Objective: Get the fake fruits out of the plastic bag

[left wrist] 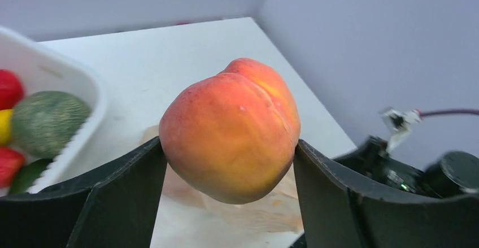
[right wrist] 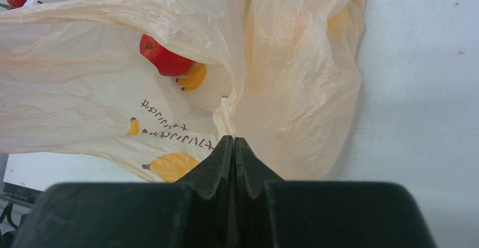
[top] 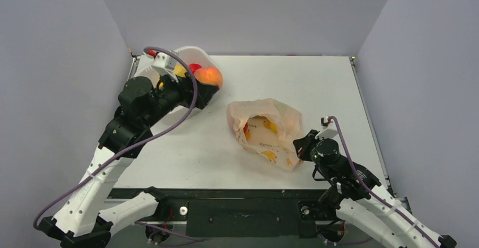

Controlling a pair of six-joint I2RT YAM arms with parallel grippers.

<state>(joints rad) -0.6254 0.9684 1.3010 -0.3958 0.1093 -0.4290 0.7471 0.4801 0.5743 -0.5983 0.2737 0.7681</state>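
At the far left corner of the worktop [top: 316, 84] stands a white basket [left wrist: 85, 90]. It holds red fruits [left wrist: 8, 90] and a dull dark-green melon [left wrist: 48, 115]. Just beside its right rim, a peach [left wrist: 231, 129] is held off the worktop. The left hand [left wrist: 229, 160] grips it with one finger pressed to each side. The left arm reaches far forward from its base, bent at the elbow, with the wrist turned toward the basket.

The plastic bag [right wrist: 113, 90] lies crumpled mid-worktop. A red apple [right wrist: 164, 59] and a yellow piece [right wrist: 192, 78] are inside it. At its near right corner the right hand [right wrist: 234, 140] is closed tight, pinching a fold of the film. The right arm sits low and is angled inward.
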